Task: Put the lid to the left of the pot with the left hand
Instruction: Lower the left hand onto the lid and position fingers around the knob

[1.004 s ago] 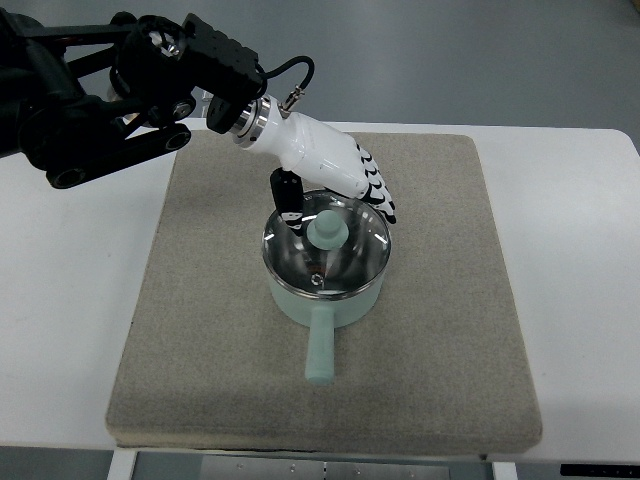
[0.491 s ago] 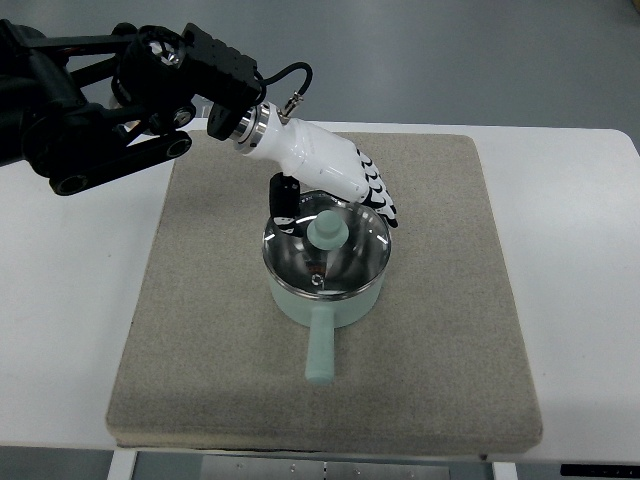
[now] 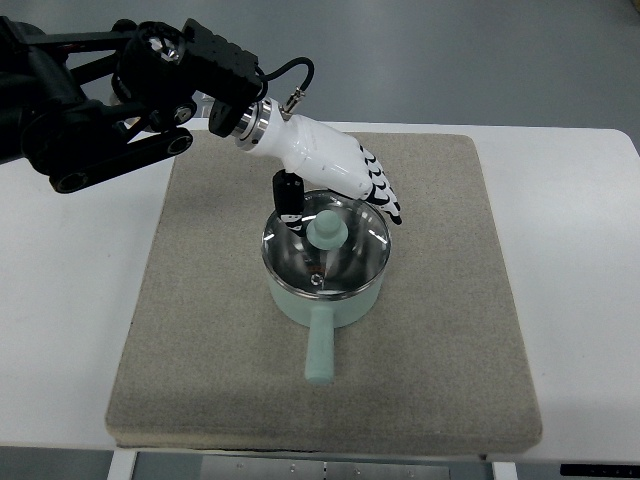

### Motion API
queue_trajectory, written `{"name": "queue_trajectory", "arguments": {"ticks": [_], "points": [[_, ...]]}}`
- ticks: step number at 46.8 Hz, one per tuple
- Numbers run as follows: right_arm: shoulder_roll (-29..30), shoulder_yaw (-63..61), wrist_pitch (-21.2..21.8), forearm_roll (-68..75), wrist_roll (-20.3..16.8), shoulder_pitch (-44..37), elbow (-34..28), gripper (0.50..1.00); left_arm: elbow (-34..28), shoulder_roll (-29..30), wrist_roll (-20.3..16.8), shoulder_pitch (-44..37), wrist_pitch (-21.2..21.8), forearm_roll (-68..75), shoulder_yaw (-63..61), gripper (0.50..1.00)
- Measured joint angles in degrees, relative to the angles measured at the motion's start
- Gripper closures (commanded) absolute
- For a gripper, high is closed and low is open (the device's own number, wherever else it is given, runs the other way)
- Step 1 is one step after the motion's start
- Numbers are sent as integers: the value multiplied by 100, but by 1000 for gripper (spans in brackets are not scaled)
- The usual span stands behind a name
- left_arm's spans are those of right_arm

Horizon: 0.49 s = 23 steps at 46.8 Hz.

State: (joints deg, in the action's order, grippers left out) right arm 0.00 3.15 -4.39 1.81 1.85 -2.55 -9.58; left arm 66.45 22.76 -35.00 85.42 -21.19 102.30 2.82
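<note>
— One hand (image 3: 335,180) in view, my left, reaching in from the upper left. It hovers over the far rim of the pot (image 3: 326,268), thumb (image 3: 288,198) hanging down beside the knob (image 3: 326,231), fingers (image 3: 380,192) loosely spread past the far rim — holding nothing.

— And the lid?

— The lid (image 3: 345,262) sits on the pot, glass with a steel rim, its pale green knob in the middle. The pot stands near the centre of the grey mat (image 3: 200,330), handle (image 3: 320,350) pointing toward me.

— What could go wrong?

— I judge the knob is small and smooth; a pinch that closes off-centre could let the lid tilt, slip and clatter back — or drag the pot along.

— Count it up.

— One pot, one lid, one mat, one white table (image 3: 70,300). My right arm doesn't show.
</note>
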Motion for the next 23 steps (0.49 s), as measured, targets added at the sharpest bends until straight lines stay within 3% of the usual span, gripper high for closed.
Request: {"name": "queue_trajectory", "arguments": {"ticks": [23], "points": [[0,0,0,-4,0,0,0,579,0,26,0,53,-34,12,-2,510]]}}
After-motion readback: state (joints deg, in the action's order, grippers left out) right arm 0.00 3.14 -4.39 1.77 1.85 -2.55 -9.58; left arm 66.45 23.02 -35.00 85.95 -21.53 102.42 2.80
